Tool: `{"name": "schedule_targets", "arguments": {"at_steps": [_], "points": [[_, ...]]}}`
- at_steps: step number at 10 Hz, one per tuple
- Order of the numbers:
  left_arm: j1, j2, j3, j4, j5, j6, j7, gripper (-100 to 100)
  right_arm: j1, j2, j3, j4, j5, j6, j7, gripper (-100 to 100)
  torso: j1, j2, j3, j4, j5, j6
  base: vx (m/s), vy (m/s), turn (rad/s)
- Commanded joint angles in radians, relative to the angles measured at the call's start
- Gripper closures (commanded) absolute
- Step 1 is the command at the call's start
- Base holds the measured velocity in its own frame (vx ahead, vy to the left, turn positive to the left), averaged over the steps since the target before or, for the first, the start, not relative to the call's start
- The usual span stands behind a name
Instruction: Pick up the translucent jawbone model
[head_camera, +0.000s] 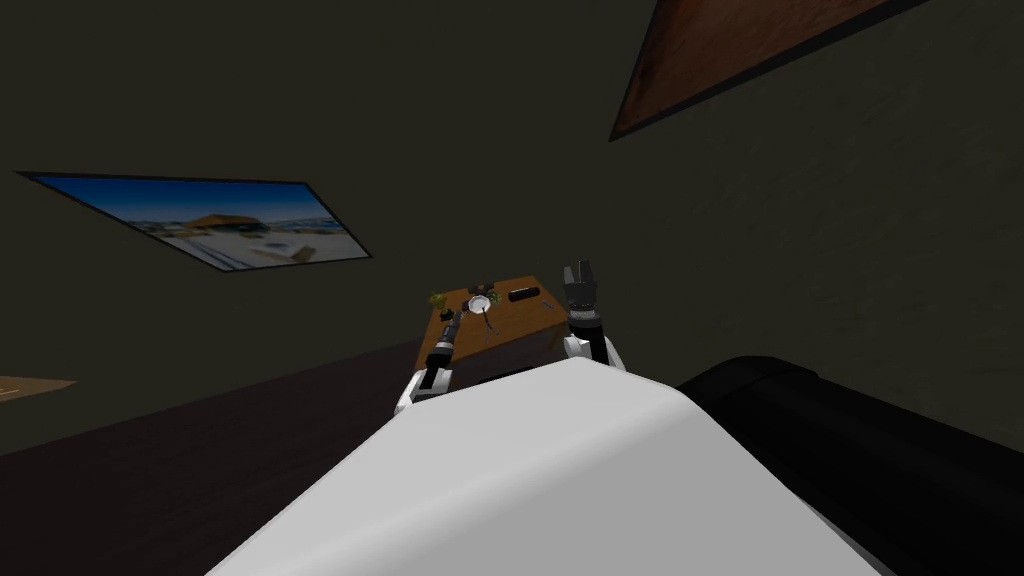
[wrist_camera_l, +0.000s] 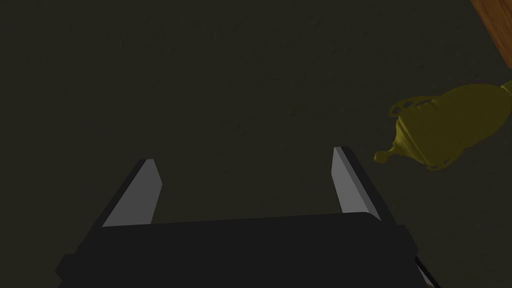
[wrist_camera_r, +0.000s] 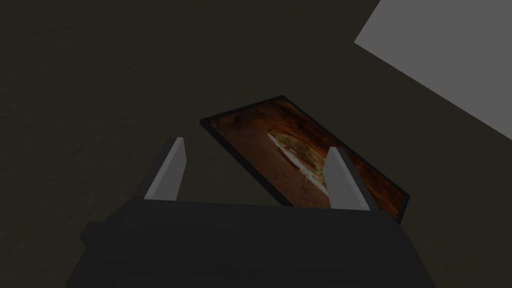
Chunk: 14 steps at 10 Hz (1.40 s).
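Ahead, the small brown worktop (head_camera: 516, 318) carries the pale, roundish jawbone model (head_camera: 479, 302) near its middle. My left hand (wrist_camera_l: 244, 156), wide and empty, is the nearer, and the model lies just ahead to its right. My right hand (head_camera: 580, 275), also wide, hangs raised. The head view places the model, though I cannot tell its long axis. My left wrist view gives the yellow trophy (wrist_camera_l: 445, 130) beside one finger.
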Motion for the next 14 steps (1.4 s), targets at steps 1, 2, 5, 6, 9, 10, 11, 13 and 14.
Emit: {"name": "schedule_targets", "arguments": {"at_steps": [1,2,5,6,9,10,11,13,14], "points": [[-0.02,0.003,-0.019,0.05,-0.021,0.019,-0.005,-100,0.0,0.0,0.0,0.0,0.0,0.0,0.0,0,0.0,0.0,0.0,0.0,0.0,0.0,0.054,0.021,-0.131],[-0.02,0.003,-0.019,0.071,-0.021,0.019,-0.005,-100,0.0,0.0,0.0,0.0,0.0,0.0,0.0,0,0.0,-0.001,0.0,0.0,0.0,0.0,0.046,0.021,-0.037],[-0.055,0.003,-0.057,0.202,-0.065,0.049,-0.01,-100,0.0,0.0,0.0,0.0,0.0,0.0,0.0,0,0.001,-0.002,-0.001,0.0,0.0,0.0,0.059,0.02,-0.102],[-0.055,0.003,-0.057,0.205,-0.065,0.049,-0.01,-100,0.0,0.0,0.0,0.0,0.0,0.0,0.0,0,0.001,-0.002,-0.001,0.0,0.0,0.0,0.042,0.018,-0.043],[-0.084,0.001,-0.094,0.315,-0.109,0.075,-0.011,-100,0.0,0.0,0.0,0.0,0.0,0.0,0.0,0,0.0,0.0,0.0,0.0,0.0,0.0,0.044,0.018,-0.107],[-0.093,0.001,-0.105,0.357,-0.123,0.082,-0.011,-100,0.0,0.0,0.0,0.0,0.0,0.0,0.0,0,0.0,-0.001,0.0,0.0,0.0,0.0,0.065,0.012,-0.118],[-0.1,0.0,-0.116,0.386,-0.136,0.089,-0.011,-100,0.0,0.0,0.0,0.0,0.0,0.0,0.0,0,0.0,-0.001,-0.001,0.0,0.0,0.0,0.062,0.008,-0.09],[-0.12,-0.004,-0.144,0.466,-0.169,0.106,-0.009,-100,0.0,0.0,0.0,0.0,0.0,0.0,0.0,0,-0.001,-0.001,-0.001,0.0,0.0,0.0,0.053,-0.001,-0.125],[-0.125,-0.006,-0.151,0.485,-0.177,0.11,-0.009,-100,0.0,0.0,0.0,0.0,0.0,0.0,0.0,0,-0.002,-0.001,-0.001,0.0,0.0,0.0,0.053,-0.005,-0.09]]}}
